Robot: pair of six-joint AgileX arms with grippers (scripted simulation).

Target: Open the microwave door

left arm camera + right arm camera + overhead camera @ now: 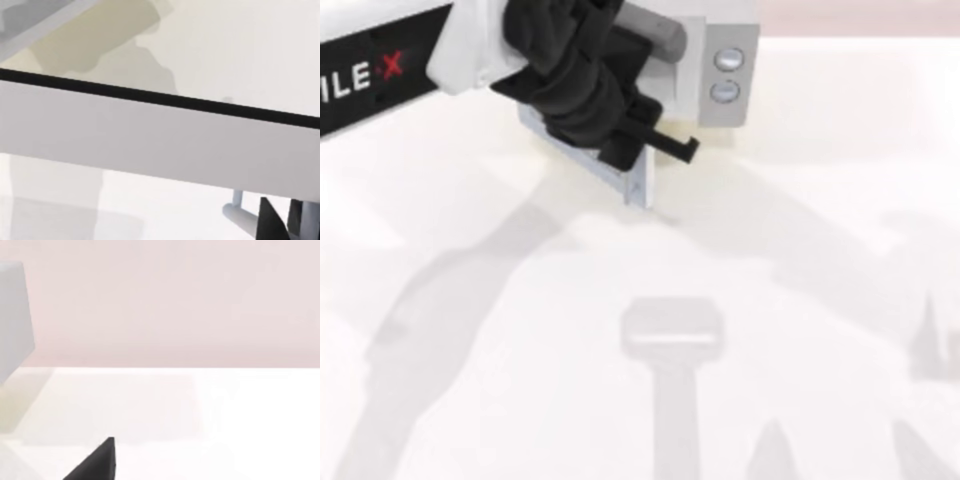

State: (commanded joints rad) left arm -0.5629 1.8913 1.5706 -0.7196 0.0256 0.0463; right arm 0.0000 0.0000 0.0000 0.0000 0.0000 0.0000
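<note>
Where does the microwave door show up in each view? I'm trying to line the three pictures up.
Top view: the microwave door stands swung out under the left gripper, upper centre, left of the knob panel.
Left wrist view: the door is the broad grey band across the middle.
Right wrist view: the door is not in it.
Shared landmark: the microwave, a grey block in the right wrist view.

White letters "ILE" and a red "X" on the left arm's black panel (375, 80), partly cropped
</note>
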